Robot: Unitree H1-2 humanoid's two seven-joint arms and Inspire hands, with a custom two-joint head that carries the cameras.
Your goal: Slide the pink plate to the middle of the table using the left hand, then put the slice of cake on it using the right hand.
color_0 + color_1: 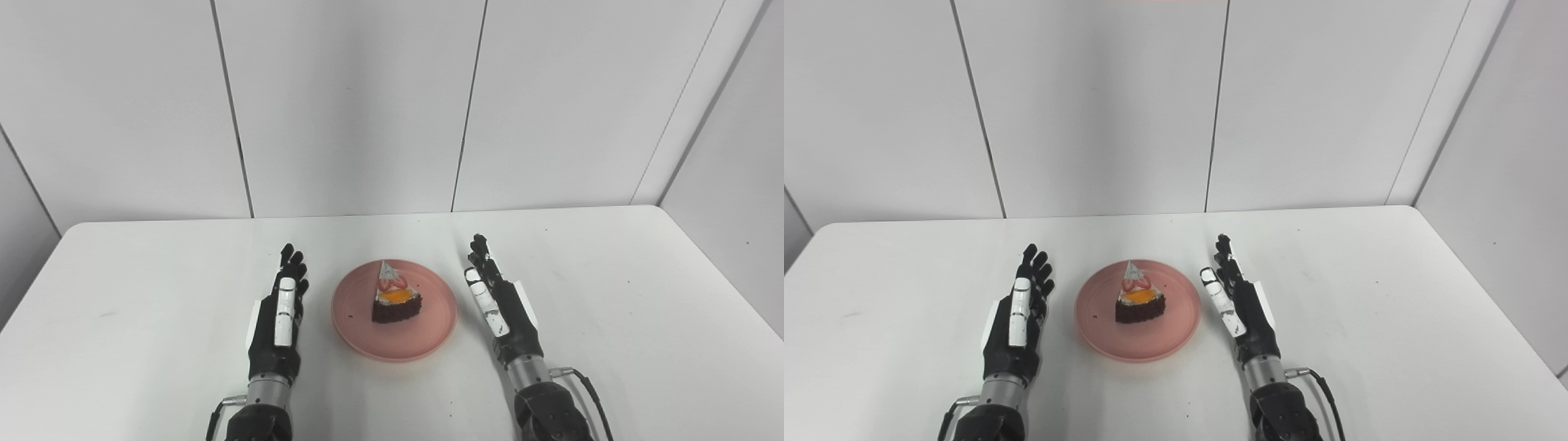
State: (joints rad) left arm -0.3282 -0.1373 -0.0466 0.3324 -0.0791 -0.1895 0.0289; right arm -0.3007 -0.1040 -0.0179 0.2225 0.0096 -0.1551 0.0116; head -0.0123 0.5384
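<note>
A pink plate (361, 318) lies in the middle of the white table (122, 288). On it stands a slice of cake (395, 300), dark chocolate with white cream, strawberry and an orange fruit piece on top. My left hand (280, 315) rests on its edge just left of the plate, fingers straight and apart, holding nothing. On the other side of the plate my right hand (499, 303) stands the same way, open and empty. Neither hand touches the plate or the cake.
White wall panels (349, 104) rise right behind the table's far edge. The table's right edge (723, 275) runs diagonally close to the side wall. A cable (591, 389) loops off my right wrist.
</note>
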